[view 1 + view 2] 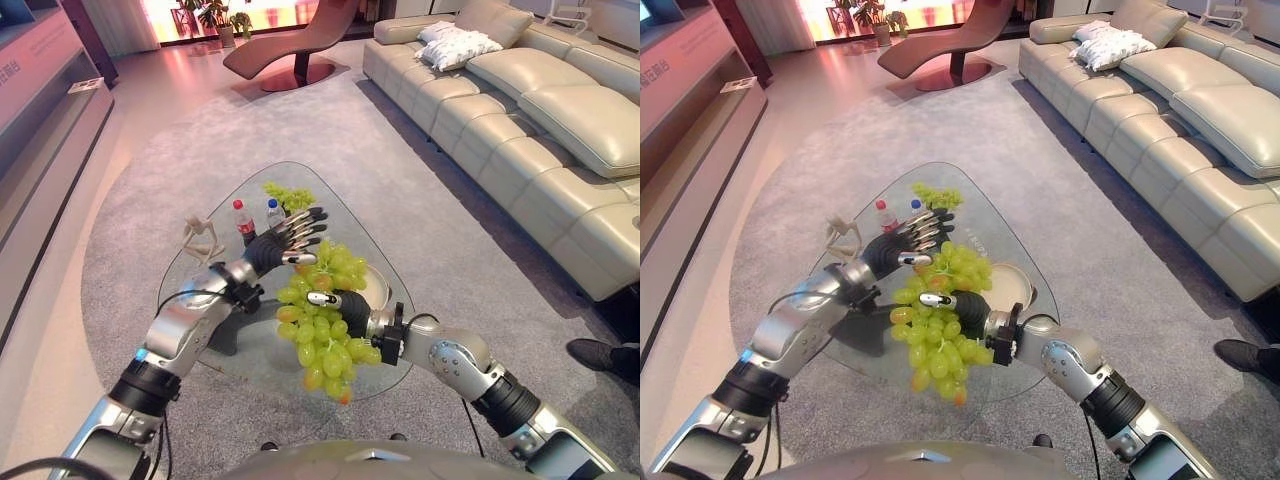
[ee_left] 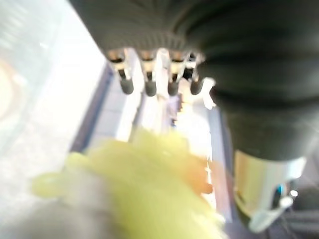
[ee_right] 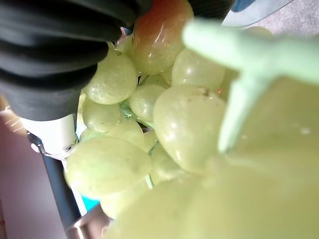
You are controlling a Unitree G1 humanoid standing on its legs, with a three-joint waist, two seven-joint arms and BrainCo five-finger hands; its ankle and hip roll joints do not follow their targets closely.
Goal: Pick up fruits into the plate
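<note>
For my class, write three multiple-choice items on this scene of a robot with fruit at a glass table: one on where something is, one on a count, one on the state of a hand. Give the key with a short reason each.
1. Where is the large grape bunch?
A. Lying on the sofa
B. Held up above the glass table
C. On the carpet beside the table

2. How many small bottles stand on the table?
A. Two
B. Four
C. None

3. What is the left hand doing?
A. Clenched round a bottle
B. Pinching the plate rim
C. Fingers straight, against the top of the bunch

Key:
1 B: the bunch hangs from the right hand, over the glass and beside the plate.
2 A: two stand side by side near the smaller grape cluster.
3 C: the left eye view shows its fingers extended, not curled.
</note>
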